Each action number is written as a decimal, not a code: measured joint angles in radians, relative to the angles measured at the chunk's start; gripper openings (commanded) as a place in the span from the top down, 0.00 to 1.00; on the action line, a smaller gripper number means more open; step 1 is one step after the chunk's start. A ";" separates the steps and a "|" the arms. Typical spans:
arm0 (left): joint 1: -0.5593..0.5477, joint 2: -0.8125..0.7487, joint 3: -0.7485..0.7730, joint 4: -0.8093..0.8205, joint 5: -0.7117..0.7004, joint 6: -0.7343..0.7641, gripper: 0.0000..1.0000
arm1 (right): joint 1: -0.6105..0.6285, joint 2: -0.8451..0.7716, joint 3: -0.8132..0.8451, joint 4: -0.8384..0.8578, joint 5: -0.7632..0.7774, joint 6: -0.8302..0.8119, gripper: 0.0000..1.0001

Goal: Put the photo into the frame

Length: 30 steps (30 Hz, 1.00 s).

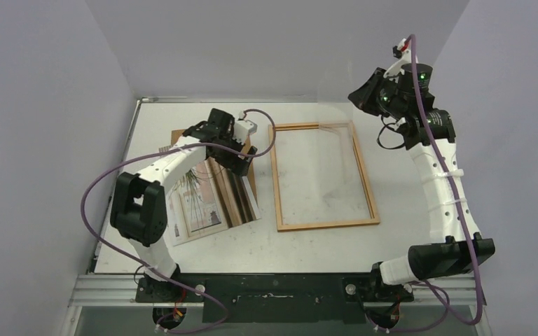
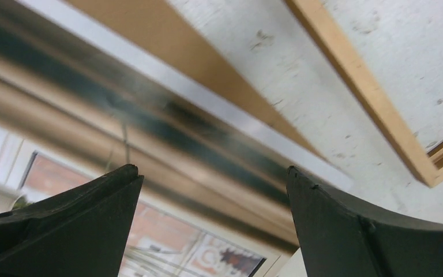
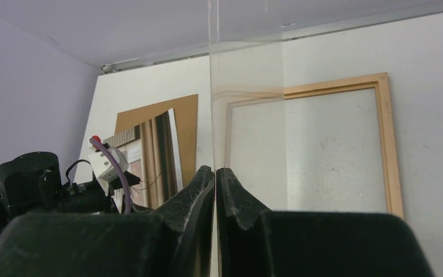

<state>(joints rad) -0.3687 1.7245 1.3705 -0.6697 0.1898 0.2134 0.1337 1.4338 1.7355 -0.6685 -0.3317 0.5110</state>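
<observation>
near-left: photo lies flat and face up on the desk, at 9 o'clock of the frame, not touching it. Its far part rests on a brown backing board. left claw sits over the photo's far end, jaws spread wide, gripping nothing. Frame is flat mid-desk, bare desk visible inside it. Further out, at the frame's 1 o'clock, right claw is raised and pinched tight on the edge of a clear pane.

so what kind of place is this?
Probably a lab robot test cell: plain pale-grey enclosure walls around a scuffed white tabletop, a white left arm and right arm bolted at its near edge, and only props: a light-brown wooden picture frame and a striped plant photo print.
</observation>
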 measured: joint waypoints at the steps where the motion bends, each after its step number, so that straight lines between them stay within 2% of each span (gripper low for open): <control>1: -0.023 0.020 0.017 0.001 0.001 -0.013 0.03 | -0.009 -0.007 0.000 -0.015 0.006 -0.006 0.95; 8: -0.171 0.248 0.182 0.011 -0.013 -0.143 0.03 | -0.114 -0.071 0.000 -0.099 0.019 -0.029 0.95; 12: -0.225 0.358 0.267 0.017 -0.019 -0.199 0.00 | -0.132 -0.106 0.001 -0.116 0.017 -0.033 0.95; 18: -0.262 0.460 0.342 0.034 -0.014 -0.246 0.24 | -0.156 -0.110 0.006 -0.144 0.012 -0.051 0.95; 20: -0.262 0.472 0.343 0.040 -0.015 -0.249 0.37 | -0.165 -0.110 0.006 -0.148 0.009 -0.053 0.95; 22: -0.262 0.474 0.343 0.047 -0.019 -0.251 0.45 | -0.169 -0.110 0.002 -0.145 0.004 -0.051 0.95; 25: -0.262 0.477 0.338 0.058 -0.022 -0.235 0.51 | -0.172 -0.113 -0.016 -0.131 -0.011 -0.047 0.95; 30: -0.259 0.469 0.311 0.095 -0.032 -0.178 0.53 | -0.172 -0.114 -0.069 -0.097 -0.056 -0.025 0.95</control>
<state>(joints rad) -0.6281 2.1933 1.6810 -0.5743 0.1577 0.0353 -0.0387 1.3197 1.6669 -0.7658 -0.3882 0.4862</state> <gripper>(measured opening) 0.476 0.060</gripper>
